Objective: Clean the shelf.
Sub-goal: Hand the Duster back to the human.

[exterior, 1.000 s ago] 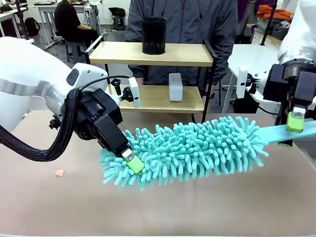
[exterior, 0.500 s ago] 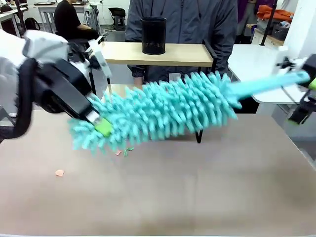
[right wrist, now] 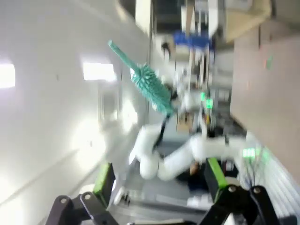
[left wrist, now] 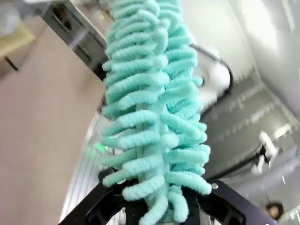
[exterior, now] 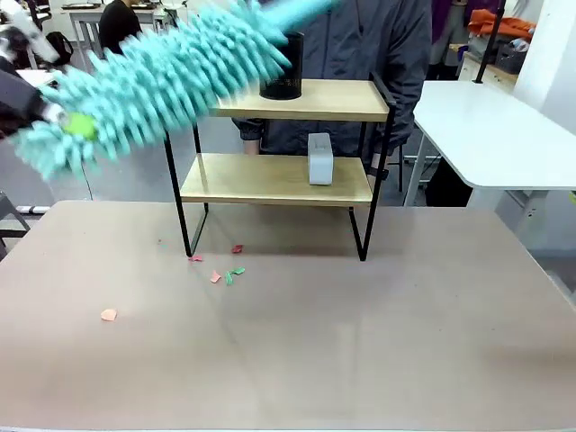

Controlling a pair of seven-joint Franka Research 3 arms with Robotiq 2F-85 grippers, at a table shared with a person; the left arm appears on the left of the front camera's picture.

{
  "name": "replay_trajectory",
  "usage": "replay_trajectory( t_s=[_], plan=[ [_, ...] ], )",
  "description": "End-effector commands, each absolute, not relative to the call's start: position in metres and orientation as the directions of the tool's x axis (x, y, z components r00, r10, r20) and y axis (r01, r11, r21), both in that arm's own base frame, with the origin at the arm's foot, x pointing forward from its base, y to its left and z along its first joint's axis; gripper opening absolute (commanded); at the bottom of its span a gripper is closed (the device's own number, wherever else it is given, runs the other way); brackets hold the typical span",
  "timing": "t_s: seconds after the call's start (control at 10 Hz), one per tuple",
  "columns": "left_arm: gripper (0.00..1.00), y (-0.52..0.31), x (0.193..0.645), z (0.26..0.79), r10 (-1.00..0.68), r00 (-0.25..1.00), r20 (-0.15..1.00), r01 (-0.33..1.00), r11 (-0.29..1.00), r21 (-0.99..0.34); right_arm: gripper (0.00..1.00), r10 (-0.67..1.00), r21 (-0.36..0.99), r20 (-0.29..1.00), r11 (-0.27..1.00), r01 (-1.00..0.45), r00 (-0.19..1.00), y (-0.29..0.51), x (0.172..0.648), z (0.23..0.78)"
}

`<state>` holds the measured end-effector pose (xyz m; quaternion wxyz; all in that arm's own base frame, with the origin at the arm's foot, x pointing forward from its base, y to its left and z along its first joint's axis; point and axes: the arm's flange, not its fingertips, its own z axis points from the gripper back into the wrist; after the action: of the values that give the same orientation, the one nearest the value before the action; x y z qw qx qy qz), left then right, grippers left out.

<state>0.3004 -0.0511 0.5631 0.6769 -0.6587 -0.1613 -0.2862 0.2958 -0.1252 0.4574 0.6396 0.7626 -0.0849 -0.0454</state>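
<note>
Left gripper [left wrist: 159, 213]: black angular linkage bars either side of the bottom edge in the left wrist view, matte finish, one small bright screw head on the right-hand bar. In the front view a green pad shows at the far left.

Right gripper [right wrist: 159, 187]: two black fingers [right wrist: 104, 180] with green pads on their inner faces, seated on black hinged links with round pivot bosses at the base.

Left arm [right wrist: 159, 159], seen from the right wrist camera: glossy white rounded segments, blurred.

Person [exterior: 360, 45] at the far side: dark grey zip-front jacket.
</note>
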Motion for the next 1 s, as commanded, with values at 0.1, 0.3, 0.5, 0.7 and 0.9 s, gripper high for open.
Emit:
replay_trajectory(
  t_s=[0.1,0.3,0.5,0.7,0.9],
  plan=[
    [0.0,0.02,0.306,0.547,0.371,0.792,0.485,0.459,0.161,-0.874,1.0,-0.187,0.983,0.039,-0.167,-0.071,0.981,-0.125,0.296,0.457],
    [0.0,0.063,0.311,0.516,0.577,0.722,0.381,0.336,0.189,-0.923,1.0,-0.187,0.983,0.039,-0.167,-0.071,0.981,-0.125,0.296,0.457],
    [0.0,0.08,0.325,0.484,0.621,0.737,0.268,0.192,0.187,-0.963,1.0,-0.187,0.983,0.039,-0.167,-0.071,0.981,-0.125,0.296,0.457],
    [0.0,0.075,0.343,0.455,0.558,0.816,0.15,0.036,0.209,-0.977,1.0,-0.187,0.983,0.039,-0.167,-0.071,0.981,-0.125,0.296,0.457],
    [0.0,0.066,0.356,0.445,0.534,0.834,0.135,0.041,0.183,-0.982,1.0,-0.187,0.983,0.039,-0.167,-0.071,0.981,-0.125,0.296,0.457]
  ],
)
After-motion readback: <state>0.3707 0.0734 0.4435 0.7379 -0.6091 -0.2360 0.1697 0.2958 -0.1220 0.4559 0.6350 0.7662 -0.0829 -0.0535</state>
